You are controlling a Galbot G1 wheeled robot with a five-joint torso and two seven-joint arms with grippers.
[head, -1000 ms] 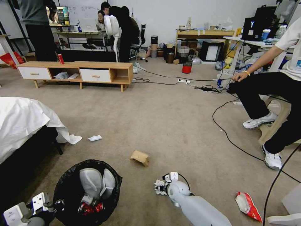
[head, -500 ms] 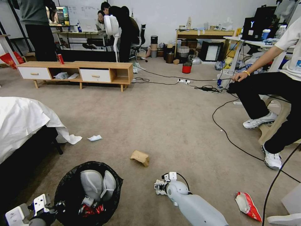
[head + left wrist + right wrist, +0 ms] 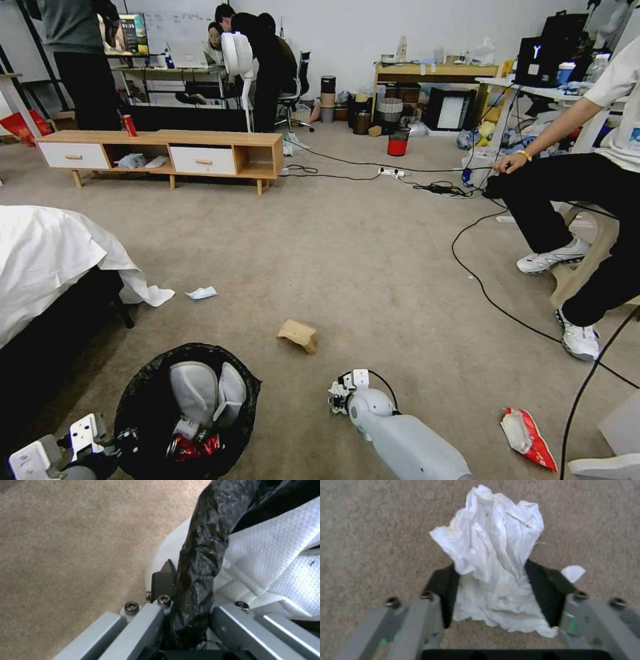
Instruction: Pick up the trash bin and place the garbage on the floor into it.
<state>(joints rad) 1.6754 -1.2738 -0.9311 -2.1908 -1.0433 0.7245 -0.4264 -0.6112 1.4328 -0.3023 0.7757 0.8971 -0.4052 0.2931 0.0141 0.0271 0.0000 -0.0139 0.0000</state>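
Gripping tissue [image 3: 493, 562] over carpet [image 3: 347, 267], right fingers [image 3: 543, 590]; left fingers [image 3: 163, 582] clamp bin [image 3: 183, 410].

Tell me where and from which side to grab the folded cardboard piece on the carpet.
Grip the cardboard piece across its raised folded ridge, coming straight down from above. It stands tented on the carpet, so the peak probably offers two faces to pinch; its flat edges hug the floor. The right claw is nearest but holds a tissue.

Crumpled white tissue [image 3: 493, 562] pinched between the right gripper [image 3: 493, 590] — black fingers [image 3: 543, 590] either side, beige carpet [image 3: 370, 542] beneath
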